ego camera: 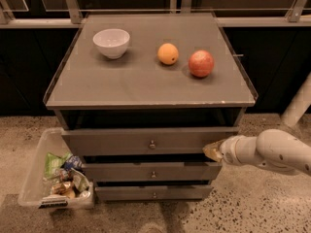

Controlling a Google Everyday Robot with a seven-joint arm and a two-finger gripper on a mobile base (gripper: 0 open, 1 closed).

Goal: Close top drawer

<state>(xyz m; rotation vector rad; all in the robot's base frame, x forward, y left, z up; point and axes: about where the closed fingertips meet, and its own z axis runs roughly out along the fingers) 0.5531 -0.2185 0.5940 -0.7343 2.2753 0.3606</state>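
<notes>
The top drawer [121, 141] is a wide grey panel with a small round metal knob [152, 144] at its centre. It stands pulled out a little, with a dark gap between its top edge and the cabinet top. My gripper [212, 152] comes in from the right on a white arm [272, 152] and sits against the right end of the drawer's front, near its lower corner. Two shorter grey drawers [151, 172] lie below it.
On the cabinet top [146, 81] stand a white bowl [112, 42], an orange [168, 53] and a red apple [201, 63]. A clear plastic bin [36, 174] with snack packets sits on the floor at the left. A white post [297, 106] stands at the right.
</notes>
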